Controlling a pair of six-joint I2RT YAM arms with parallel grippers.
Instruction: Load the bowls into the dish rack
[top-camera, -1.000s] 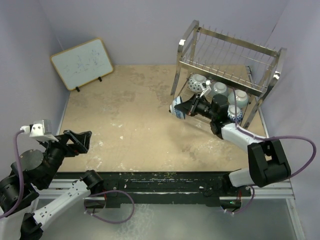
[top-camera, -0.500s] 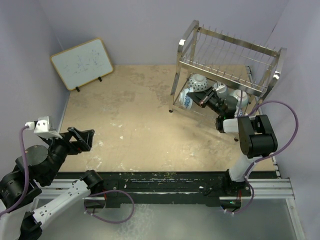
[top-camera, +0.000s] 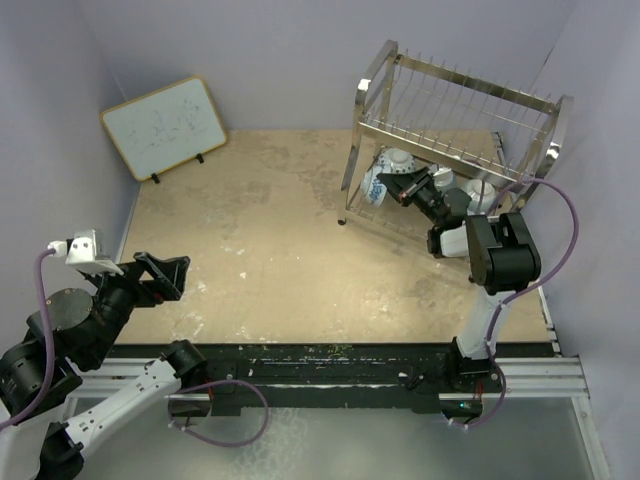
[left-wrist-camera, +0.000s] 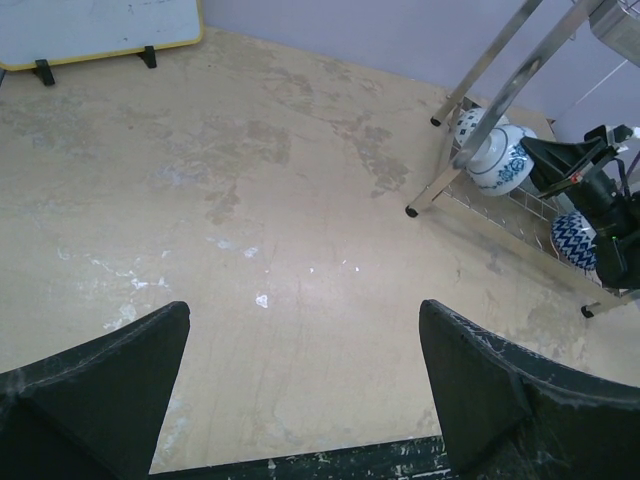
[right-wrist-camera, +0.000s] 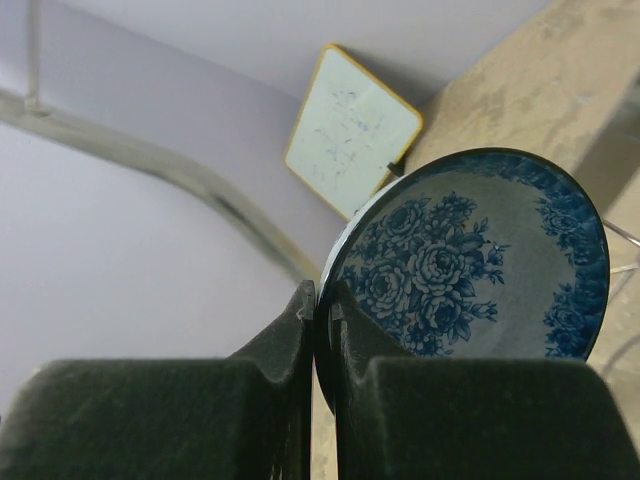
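At far left the left gripper (left-wrist-camera: 305, 330) hangs above the near left of the table (top-camera: 280, 230), its two blunt, matte black fingers spread wide with nothing between them. The table is a worn, mottled tan board flecked with white scuffs. Behind, a flat whiteboard (top-camera: 163, 127) with a yellow wooden frame and rounded corners leans against the lilac wall. Further right, a glossy round blue-and-white bowl (right-wrist-camera: 470, 260) painted with roses stands on edge at the left end of the lower tier of the dish rack (top-camera: 455, 110). The right gripper (right-wrist-camera: 322, 310) is clenched on its thin rim, one finger on each face. The rack is shiny silver wire on tubular legs, with thin upright prongs on top. Further along the lower tier rest a smooth pale bowl (top-camera: 481, 190) and a chevron bowl (left-wrist-camera: 573, 240) banded in dark blue zigzags
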